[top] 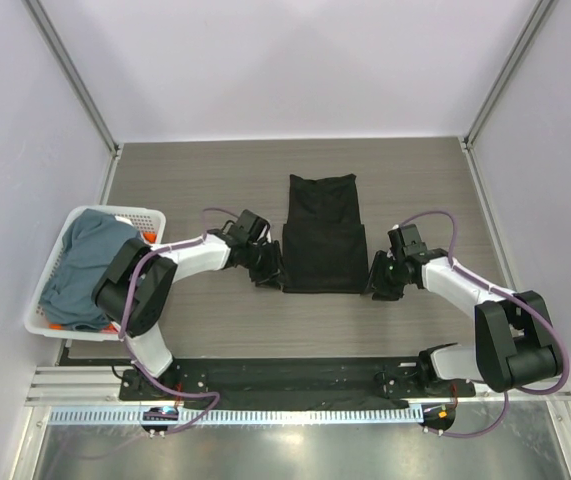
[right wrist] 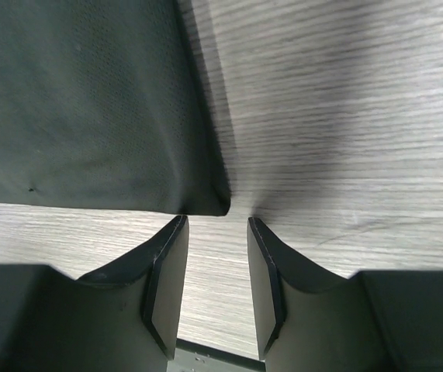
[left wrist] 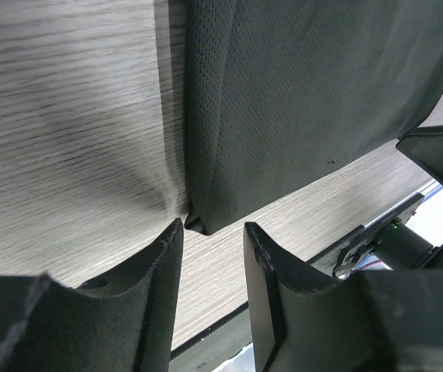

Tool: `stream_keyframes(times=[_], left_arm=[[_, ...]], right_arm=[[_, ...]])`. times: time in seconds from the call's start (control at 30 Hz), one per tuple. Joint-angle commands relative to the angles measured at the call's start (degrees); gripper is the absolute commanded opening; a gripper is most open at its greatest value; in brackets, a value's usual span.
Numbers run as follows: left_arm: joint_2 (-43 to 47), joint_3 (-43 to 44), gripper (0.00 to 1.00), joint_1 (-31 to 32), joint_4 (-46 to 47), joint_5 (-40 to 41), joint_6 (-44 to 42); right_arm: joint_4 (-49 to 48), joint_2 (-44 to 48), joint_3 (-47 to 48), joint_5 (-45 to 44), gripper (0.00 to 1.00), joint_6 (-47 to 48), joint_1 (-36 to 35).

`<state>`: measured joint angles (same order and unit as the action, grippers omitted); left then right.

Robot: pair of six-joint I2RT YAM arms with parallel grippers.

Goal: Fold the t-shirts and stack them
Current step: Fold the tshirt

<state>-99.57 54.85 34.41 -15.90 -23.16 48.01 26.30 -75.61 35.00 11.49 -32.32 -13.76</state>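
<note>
light: bright, even, from above | top view: sharp, far white walls (top: 285, 70) look pale, near metal rail (top: 285, 415) shines | shadows: soft grey patches on the worktop (left wrist: 66, 155) beside the black t-shirt (left wrist: 299, 101) in both wrist views | blur: jaws up close look fuzzy, wood lines smear at the edges

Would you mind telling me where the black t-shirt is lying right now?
In the top view, the black t-shirt lies folded centrally, its near corners between the left gripper and right gripper.
</note>
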Motion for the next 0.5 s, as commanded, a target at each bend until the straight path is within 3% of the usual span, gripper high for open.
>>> stream_keyframes(times=[0.0,0.47], left_arm=[[-0.6,-1.2,0.37,0.5,2.8,-0.7,1.3],[0.4,-3.5,0.31,3.0,0.1,4.5,3.2]], right_arm=[[-3.0,0.6,-1.7,-1.6,0.42,-1.0,-0.1],[-5.0,0.6,-2.9,-2.6,0.32,-2.5,-0.1]])
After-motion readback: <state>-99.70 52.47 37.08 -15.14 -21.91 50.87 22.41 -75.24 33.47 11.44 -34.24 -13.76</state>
